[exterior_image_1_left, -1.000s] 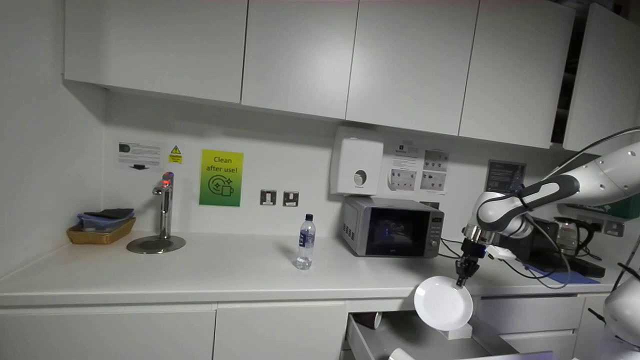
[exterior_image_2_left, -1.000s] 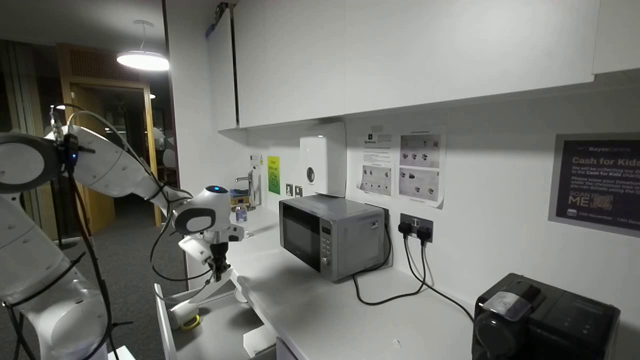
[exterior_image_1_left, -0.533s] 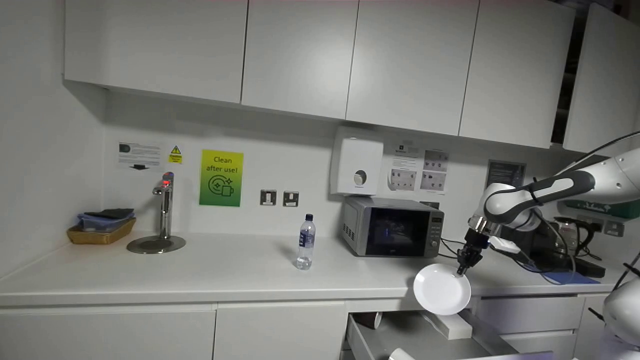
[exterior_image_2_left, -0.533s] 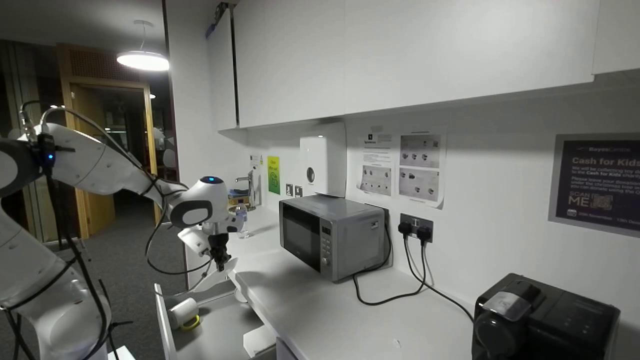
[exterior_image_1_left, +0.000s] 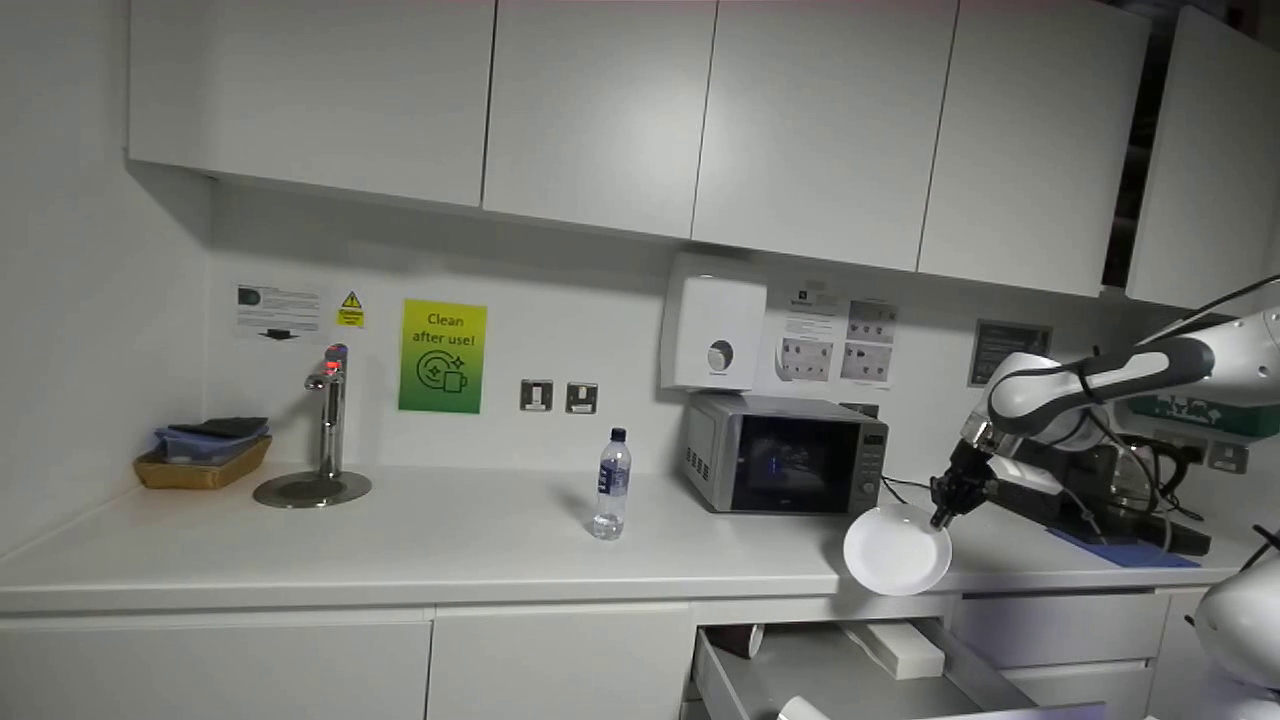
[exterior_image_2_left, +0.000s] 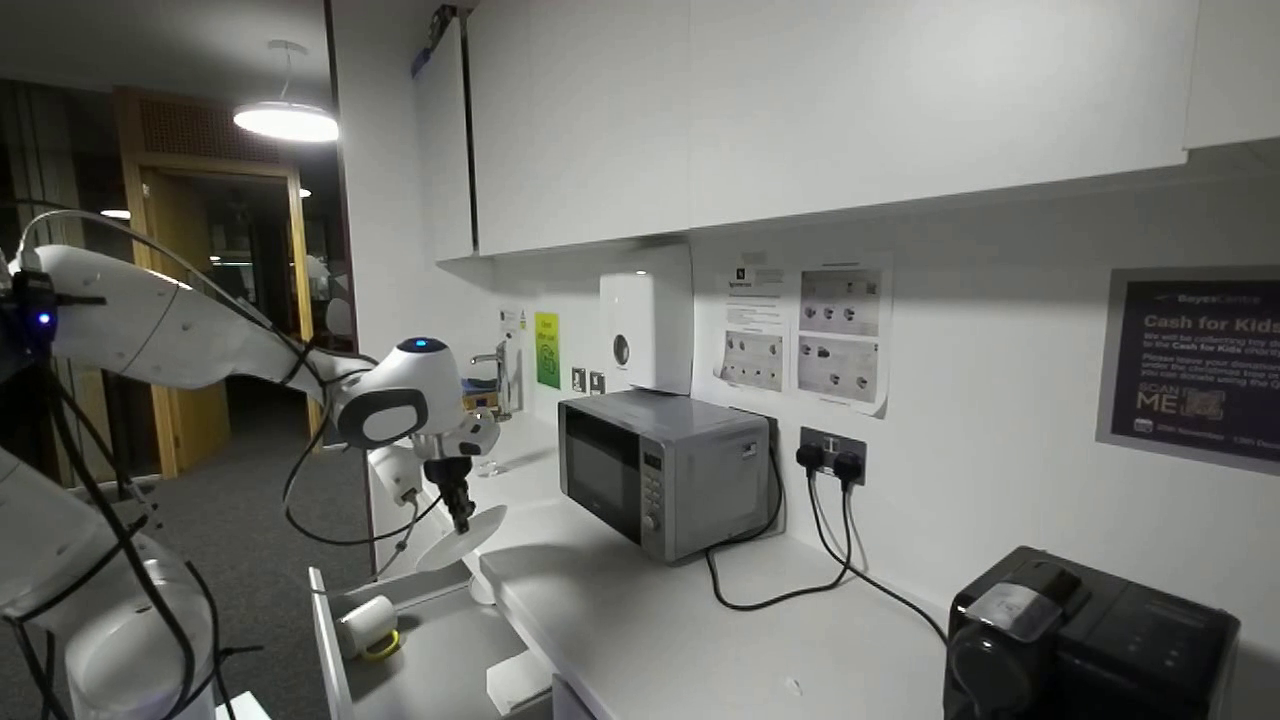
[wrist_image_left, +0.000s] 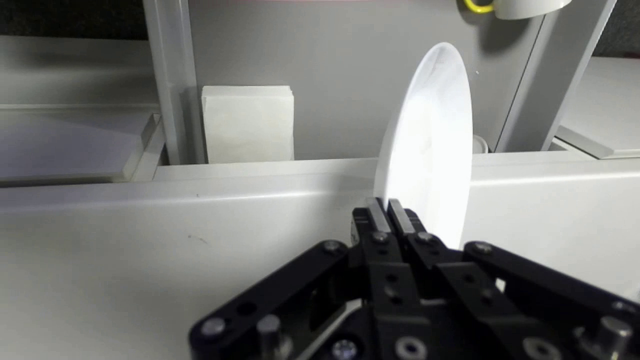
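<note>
Drawer (wrist_image_left: 340, 75) holds mug (exterior_image_2_left: 367, 625), white block (wrist_image_left: 249, 125) — gripper (wrist_image_left: 388, 215) pinches plate (wrist_image_left: 432, 135).

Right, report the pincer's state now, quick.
Pincer: closed, holding the white plate by its rim.

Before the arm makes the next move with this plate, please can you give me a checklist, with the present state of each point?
1. Fingers closed on the rim of the plate: ok.
2. Grip firm enough: cannot tell; pictures do not show force.
3. Level position of the plate: not ok; it hangs tilted.
4. Drawer open: ok.
5. Mug inside it upright: not ok; it lies on its side.
6. Bottle standing on the counter, apart from the plate: ok.
</note>
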